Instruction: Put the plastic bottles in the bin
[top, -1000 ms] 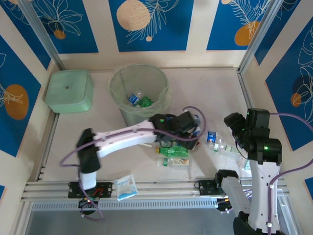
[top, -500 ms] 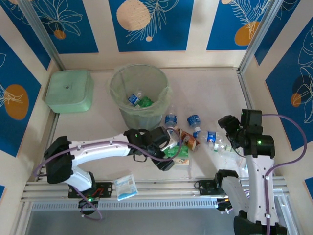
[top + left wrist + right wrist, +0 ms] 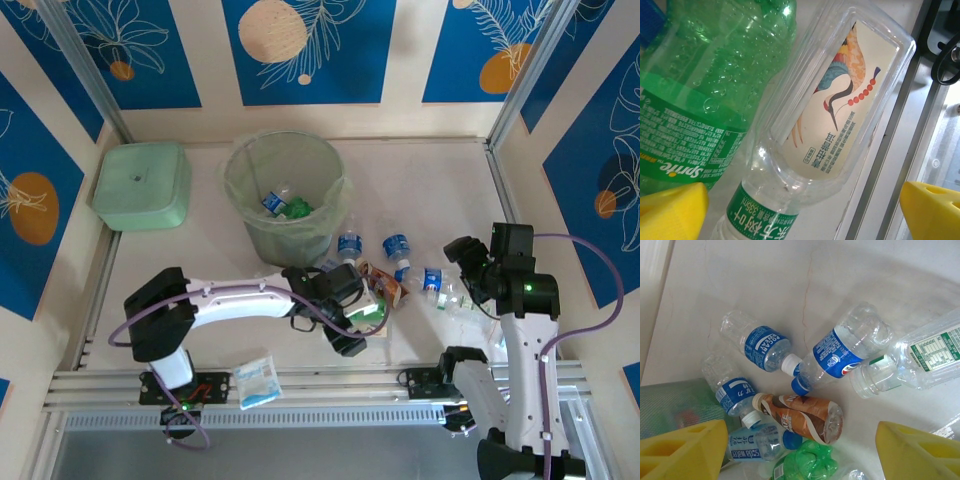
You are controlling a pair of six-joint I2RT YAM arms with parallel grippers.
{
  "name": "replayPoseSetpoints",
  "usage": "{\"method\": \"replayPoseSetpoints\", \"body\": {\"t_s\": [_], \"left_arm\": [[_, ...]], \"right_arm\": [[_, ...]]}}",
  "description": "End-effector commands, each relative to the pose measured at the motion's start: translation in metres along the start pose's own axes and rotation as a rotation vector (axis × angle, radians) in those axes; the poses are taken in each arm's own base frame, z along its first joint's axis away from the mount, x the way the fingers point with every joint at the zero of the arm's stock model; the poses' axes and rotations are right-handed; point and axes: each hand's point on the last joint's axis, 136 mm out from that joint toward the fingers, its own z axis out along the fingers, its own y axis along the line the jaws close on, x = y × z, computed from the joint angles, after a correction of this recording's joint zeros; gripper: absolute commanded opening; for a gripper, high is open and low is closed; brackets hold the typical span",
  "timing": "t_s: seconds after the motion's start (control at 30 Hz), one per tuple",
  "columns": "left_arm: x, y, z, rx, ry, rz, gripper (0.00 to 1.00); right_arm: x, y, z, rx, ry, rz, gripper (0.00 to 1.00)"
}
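Note:
The bin [image 3: 250, 160] stands at the back centre with a few plastic bottles [image 3: 283, 205] inside. More bottles lie to its right: blue-labelled ones [image 3: 349, 243] [image 3: 397, 247] [image 3: 432, 282], a brown one [image 3: 385, 285] and green ones [image 3: 365, 312]. My left gripper [image 3: 350, 325] hangs low over the green ones, open. Up close, its yellow fingers [image 3: 670, 210] straddle the neck of a clear crane-labelled bottle [image 3: 835, 115] beside a green Sprite bottle [image 3: 705, 90]. My right gripper [image 3: 802, 455] is open above the brown bottle [image 3: 800, 417], the blue-labelled bottles [image 3: 760, 347] [image 3: 840, 355] and a clear green-labelled bottle [image 3: 920, 357].
A square pale-green lidded box [image 3: 142, 185] sits at the back left. A flat white-and-blue packet [image 3: 257, 382] lies by the front rail [image 3: 330, 380]. That metal rail [image 3: 910, 125] runs just beside the crane-labelled bottle. The bin's wall [image 3: 670, 405] borders the pile on the left.
My left arm pulled back from the bottles by the bin and came down over the green and clear bottles near the front. My right gripper shifted slightly left and lower.

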Motion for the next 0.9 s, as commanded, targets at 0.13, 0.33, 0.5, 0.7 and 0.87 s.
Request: {"method": "replayPoseSetpoints", "body": {"t_s": [0.13,0.33,0.5,0.7,0.87], "left_arm": [[-0.008,-0.019,0.004,0.054,-0.016,0.058,0.96],[-0.006,-0.016,0.014,0.008,0.009,0.079,0.95],[-0.011,-0.015,0.019,-0.013,0.003,0.097,0.94],[-0.017,-0.017,0.027,-0.031,0.005,0.121,0.89],[-0.016,-0.015,0.035,-0.059,0.026,0.137,0.82]], "right_arm": [[0.005,0.003,0.001,-0.025,0.029,0.005,0.78],[0.010,-0.003,0.010,-0.011,0.048,0.015,0.78],[0.011,-0.004,0.010,-0.010,0.047,0.013,0.78],[0.011,-0.004,0.010,-0.014,0.050,0.015,0.78],[0.010,-0.003,0.009,-0.017,0.044,0.015,0.77]]}}
